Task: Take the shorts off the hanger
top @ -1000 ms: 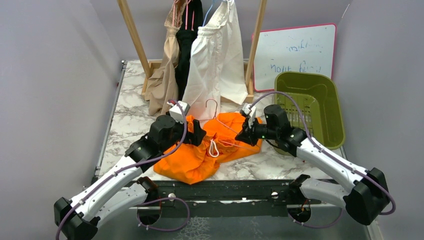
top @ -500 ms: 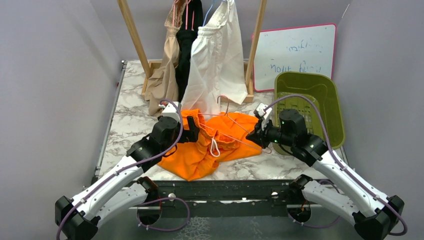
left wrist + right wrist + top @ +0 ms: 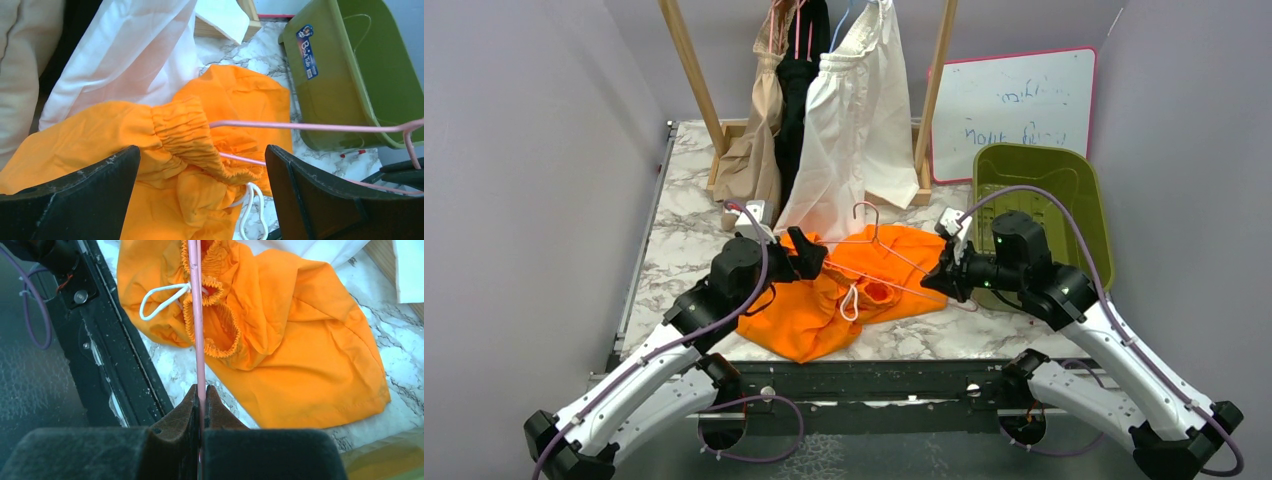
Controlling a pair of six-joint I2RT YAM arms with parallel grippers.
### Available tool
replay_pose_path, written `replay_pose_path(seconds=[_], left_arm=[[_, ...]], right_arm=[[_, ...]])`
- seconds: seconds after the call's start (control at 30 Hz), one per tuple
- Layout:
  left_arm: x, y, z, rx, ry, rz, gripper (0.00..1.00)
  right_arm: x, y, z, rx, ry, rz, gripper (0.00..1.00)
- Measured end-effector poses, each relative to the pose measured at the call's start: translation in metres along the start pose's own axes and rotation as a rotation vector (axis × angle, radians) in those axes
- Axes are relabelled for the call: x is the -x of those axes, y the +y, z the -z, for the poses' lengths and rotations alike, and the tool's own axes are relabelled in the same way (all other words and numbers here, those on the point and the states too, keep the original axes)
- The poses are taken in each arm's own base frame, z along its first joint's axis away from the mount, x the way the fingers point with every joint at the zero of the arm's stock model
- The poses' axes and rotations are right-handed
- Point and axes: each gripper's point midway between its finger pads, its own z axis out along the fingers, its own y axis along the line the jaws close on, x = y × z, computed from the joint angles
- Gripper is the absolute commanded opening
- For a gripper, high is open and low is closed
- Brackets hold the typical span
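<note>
**Orange shorts lie between the two arms, hanger clamped at its right end**

The bright orange drawstring shorts [image 3: 854,290] lie crumpled on the marbled tabletop [image 3: 684,250], in front of the wooden rack where the cream-white shorts [image 3: 854,140], black shorts [image 3: 799,100] and tan-beige shorts [image 3: 754,150] hang. A thin pink wire hanger [image 3: 310,126] is threaded through the orange pair's gathered waistband [image 3: 185,130], and its long bar runs crosswise, from one arm toward the other.

The right gripper [image 3: 200,395] is pressed together on that wire, pinching it at the end nearest the olive-green plastic bin [image 3: 1064,200]. The left gripper [image 3: 807,252] is spread as wide as it goes and holds nothing. In its wrist view the bunched waistband sits right between and just beyond the two fingers, with the white drawstring loop [image 3: 852,298] lying a little nearer the arm bases.

What matters here, to my eye, is that the fabric is gathered at the left end of the bar, directly ahead of the spread gripper, while the clamped end points the opposite way. The left arm is plainly the nearer one to the cloth. It would need to close on the waistband and draw it along the bar's axis, away from the right gripper. I cannot tell whether the far side of the waistband is caught on the wire.
</note>
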Motion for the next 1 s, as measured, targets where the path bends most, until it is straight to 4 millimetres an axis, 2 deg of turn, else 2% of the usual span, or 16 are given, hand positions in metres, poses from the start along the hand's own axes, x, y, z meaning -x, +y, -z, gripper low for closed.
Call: replay_pose_path(seconds=[0.1, 0.2, 0.33, 0.47, 0.57, 0.77, 0.87, 0.93, 1.0], left_arm=[[0.001, 0.002, -0.001, 0.016, -0.007, 0.013, 0.82], [-0.006, 0.011, -0.006, 0.066, 0.015, 0.016, 0.71], [-0.022, 0.027, -0.009, 0.134, 0.058, 0.013, 0.39], [-0.024, 0.036, -0.008, 0.173, 0.057, 0.013, 0.15], [-0.024, 0.041, -0.005, 0.194, 0.048, 0.010, 0.00], [-0.029, 0.049, 0.000, 0.211, 0.051, 0.005, 0.02], [-0.031, 0.050, 0.000, 0.213, 0.054, 0.003, 0.16], [-0.030, 0.049, 0.001, 0.211, 0.053, 0.002, 0.34], [-0.031, 0.049, 0.001, 0.206, 0.056, -0.006, 0.43]], right_arm=[[-0.001, 0.004, 0.002, 0.018, 0.010, 0.003, 0.01], [0.003, 0.005, 0.005, 0.020, 0.003, 0.012, 0.01], [0.008, 0.008, 0.013, 0.016, -0.023, 0.032, 0.01], [0.019, 0.010, 0.025, -0.002, -0.060, 0.059, 0.01], [0.026, 0.005, 0.033, -0.047, -0.064, 0.074, 0.01], [0.030, -0.010, 0.042, -0.144, -0.050, 0.077, 0.01], [0.029, -0.016, 0.046, -0.191, -0.042, 0.068, 0.01], [0.031, -0.023, 0.050, -0.237, -0.042, 0.055, 0.01], [0.032, -0.032, 0.053, -0.293, -0.043, 0.033, 0.01]])
